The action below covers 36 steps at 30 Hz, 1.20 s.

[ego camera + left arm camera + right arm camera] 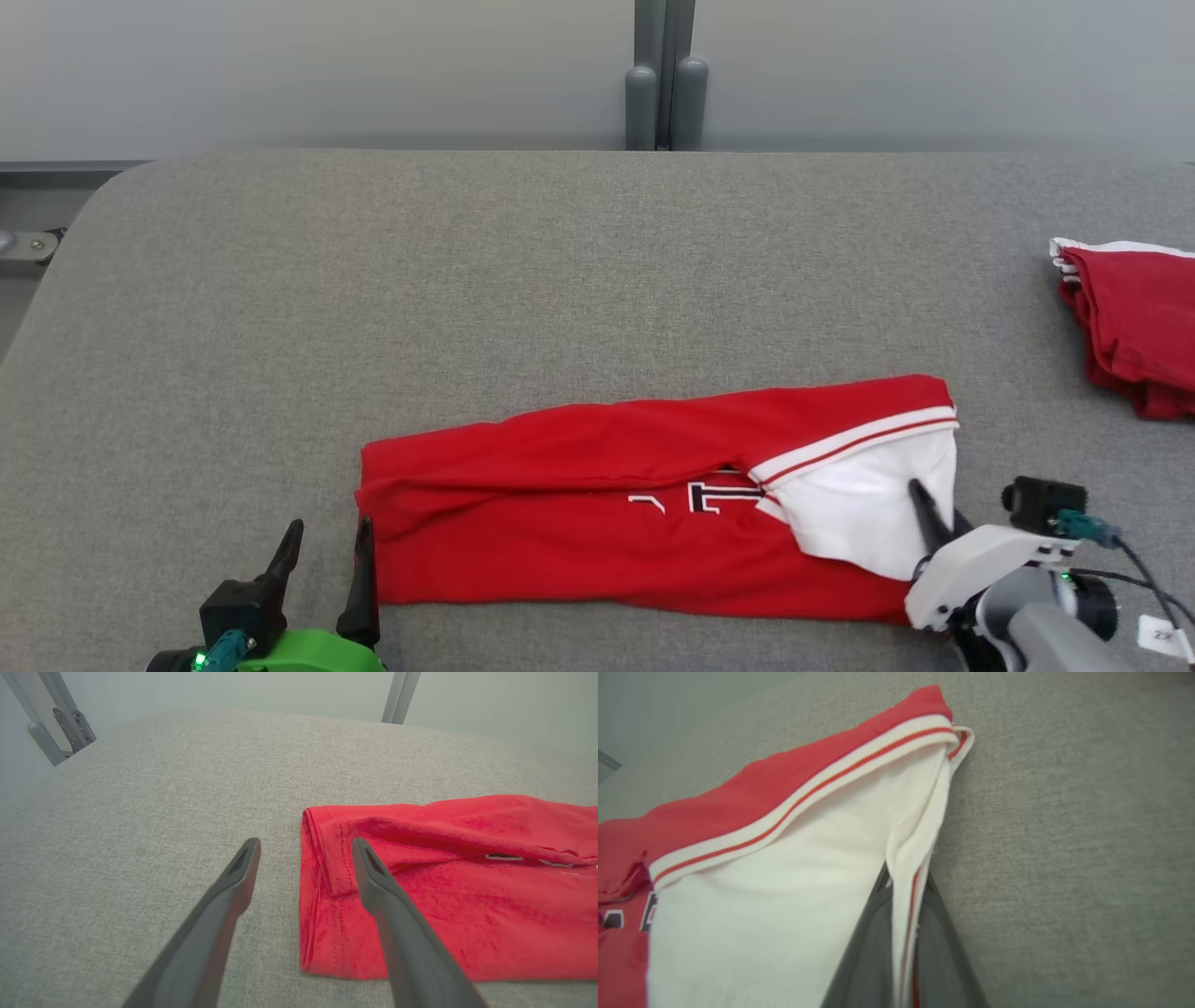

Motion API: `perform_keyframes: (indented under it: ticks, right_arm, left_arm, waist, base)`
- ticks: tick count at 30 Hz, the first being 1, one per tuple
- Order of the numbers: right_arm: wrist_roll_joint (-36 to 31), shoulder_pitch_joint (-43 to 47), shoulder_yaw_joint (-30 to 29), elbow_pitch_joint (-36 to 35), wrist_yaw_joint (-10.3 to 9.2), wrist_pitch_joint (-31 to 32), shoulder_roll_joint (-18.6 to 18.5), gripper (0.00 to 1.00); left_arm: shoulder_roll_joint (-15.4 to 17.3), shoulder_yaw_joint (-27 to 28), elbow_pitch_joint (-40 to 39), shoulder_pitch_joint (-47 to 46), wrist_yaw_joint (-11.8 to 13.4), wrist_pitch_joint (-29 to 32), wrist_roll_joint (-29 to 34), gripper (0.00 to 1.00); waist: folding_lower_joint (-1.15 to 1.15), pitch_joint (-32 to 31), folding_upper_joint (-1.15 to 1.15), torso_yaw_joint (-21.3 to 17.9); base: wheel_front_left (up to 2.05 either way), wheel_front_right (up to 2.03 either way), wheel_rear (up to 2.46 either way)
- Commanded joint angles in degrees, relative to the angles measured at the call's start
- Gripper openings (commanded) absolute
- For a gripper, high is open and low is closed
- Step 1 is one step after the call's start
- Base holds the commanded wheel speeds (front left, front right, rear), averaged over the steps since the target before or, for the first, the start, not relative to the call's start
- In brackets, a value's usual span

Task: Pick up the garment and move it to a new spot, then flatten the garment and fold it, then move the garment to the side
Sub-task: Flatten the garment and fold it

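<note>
right end effector [906, 880] clamped on the garment [579, 523] at its white end; it stretches leftward to the left end effector [330, 527], jaws apart.

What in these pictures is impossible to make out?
- Head view: the print on the red garment is partly covered by its own white fold, so it is unreadable.
- Head view: a second red garment is cut off by the right edge.
- Right wrist view: the tips of the right gripper are hidden by the cloth it pinches.
- Head view: the white tag is too small to read.
</note>
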Motion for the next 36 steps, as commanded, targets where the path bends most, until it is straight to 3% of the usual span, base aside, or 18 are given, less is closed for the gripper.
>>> perform_keyframes:
  ticks: [1,5,8,16,22,30,36]
  right_arm:
    - [0.05,-0.23,-1.31,0.41,-0.28,0.32,-1.81,0.0]
    - [-2.72,-0.71,-8.18,-1.24,-0.22,0.14,-4.06,0.0]
    - [-4.17,-0.25,-9.05,-4.45,-0.2,0.13,-3.81,0.0]
    - [-3.32,1.75,4.49,-19.26,-0.17,0.13,-2.41,0.0]
    - [-0.29,-0.74,16.67,-24.83,-0.17,0.96,-1.86,0.0]
    - [2.29,-6.17,27.27,-21.45,-0.17,2.27,1.04,0.0]
    - [3.15,-9.42,30.16,-15.88,-0.17,1.66,3.19,0.0]
  left_arm:
    - [0.11,0.11,-0.29,-0.93,-0.08,0.03,-0.32,1.0]
    - [0.11,0.01,-0.42,-0.76,-0.06,0.03,-0.57,1.0]
    - [0.11,-0.16,-0.49,-0.51,-0.07,0.04,-0.92,1.0]
    - [0.12,0.0,0.24,0.73,-0.08,0.04,-1.36,1.0]
    - [0.13,-1.59,0.88,0.14,-0.09,0.03,-1.69,1.0]
    - [0.15,-5.35,1.27,-0.72,0.05,0.03,-3.28,1.0]
    - [0.15,-7.99,1.34,-1.43,0.11,0.04,-3.72,1.0]
  waist:
    - [0.0,-0.08,0.0,-0.14]
    - [0.0,-0.3,0.0,-0.54]
    - [0.0,-0.38,0.0,-0.81]
    - [0.0,-0.89,0.0,-1.92]
    - [0.0,-1.35,0.0,-0.91]
    - [0.0,-1.29,0.0,5.68]
    - [0.0,-0.56,0.0,11.48]
  base:
    - [0.0,0.0,0.0]
    - [0.0,0.0,0.0]
    - [0.0,0.0,0.0]
    - [0.0,0.0,0.0]
    - [0.0,0.0,0.0]
    - [0.0,0.0,0.0]
    - [0.0,0.0,0.0]
